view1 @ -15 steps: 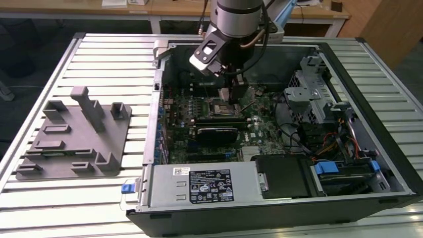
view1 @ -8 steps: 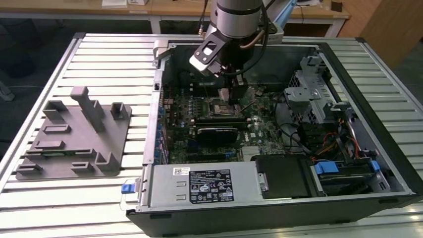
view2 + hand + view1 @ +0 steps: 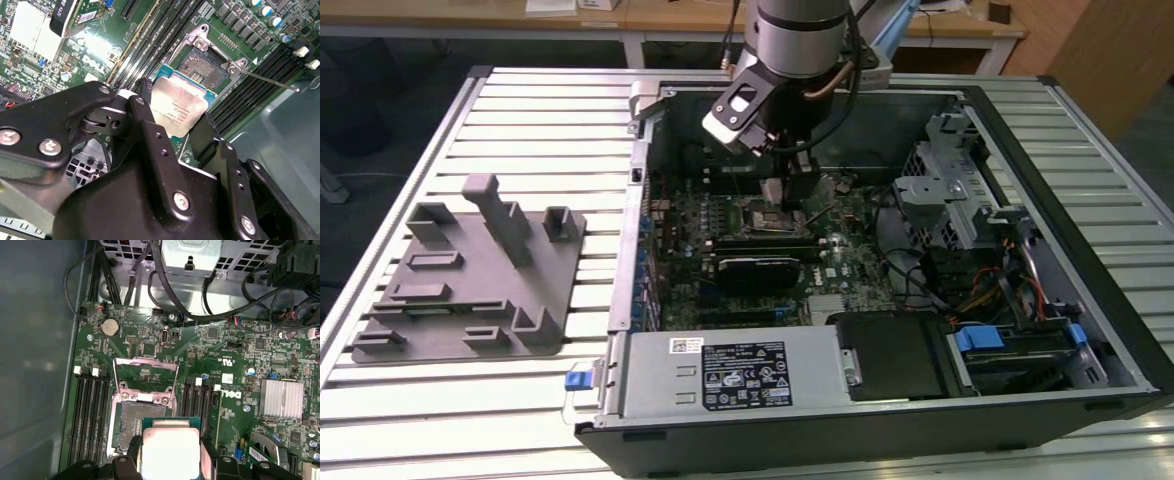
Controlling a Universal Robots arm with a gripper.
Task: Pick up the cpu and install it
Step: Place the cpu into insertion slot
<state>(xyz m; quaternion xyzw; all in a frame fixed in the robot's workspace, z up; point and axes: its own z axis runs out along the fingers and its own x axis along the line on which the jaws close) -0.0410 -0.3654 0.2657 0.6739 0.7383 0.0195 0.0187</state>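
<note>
Holding the cpu (image 3: 178,106) right now: the gripper (image 3: 174,114) is pinched on it, one black finger (image 3: 144,102) on each of two opposite edges. The chip is a flat square with a shiny silver-grey metal lid carrying faint print. A thin green-teal substrate rim shows around the lid in the second wrist view. In the first wrist view the lid (image 3: 170,450) looks bright and nearly white, sitting level between the fingertips.

It is not seated. It hangs above the motherboard (image 3: 781,262) just beside the open socket (image 3: 131,421), its edge overlapping the socket's border in both wrist views. The socket's load plate (image 3: 145,376) is flipped up and the contact bed is bare. Memory slots (image 3: 90,410) flank the socket on both sides.

In the exterior view the gripper (image 3: 790,186) is down inside the open PC case (image 3: 1067,200), over the socket area. The grey fixture plate (image 3: 467,285) lies well apart on the slatted table (image 3: 534,110), at the exterior view's left.
</note>
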